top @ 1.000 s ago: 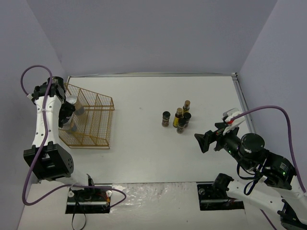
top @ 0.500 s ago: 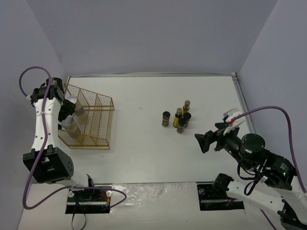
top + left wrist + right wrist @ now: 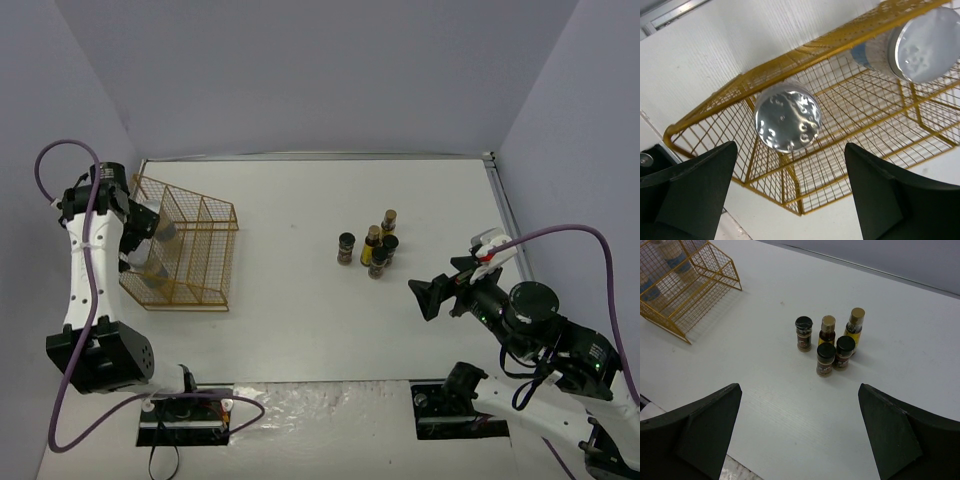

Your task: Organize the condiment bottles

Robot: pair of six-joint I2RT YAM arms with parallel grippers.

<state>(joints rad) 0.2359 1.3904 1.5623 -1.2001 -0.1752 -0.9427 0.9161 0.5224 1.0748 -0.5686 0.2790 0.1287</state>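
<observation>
Left gripper (image 3: 790, 147) has its fingers spread wide and nothing in them. It hangs right above the gold wire rack (image 3: 790, 62), looking down at the silver cap of one white bottle (image 3: 787, 124). The second white bottle (image 3: 925, 45) sits further along the rack; I honestly can't tell from this angle whether they share a compartment.

Right gripper (image 3: 800, 390) is fully open too and empty, well back from the cluster mid-table (image 3: 290, 300): three black-capped jars (image 3: 803, 333) and two slim yellow ones (image 3: 855, 322), packed nearly touching.

My worries:
- A left fingertip snags the wire on the way out, and that light rack slides or a bottle topples inside it.
- The right side reaches into that tight bunch with wide fingers and bumps a neighbour, and the tall skinny ones look like they'd tip first. I'd grab an outer jar.
</observation>
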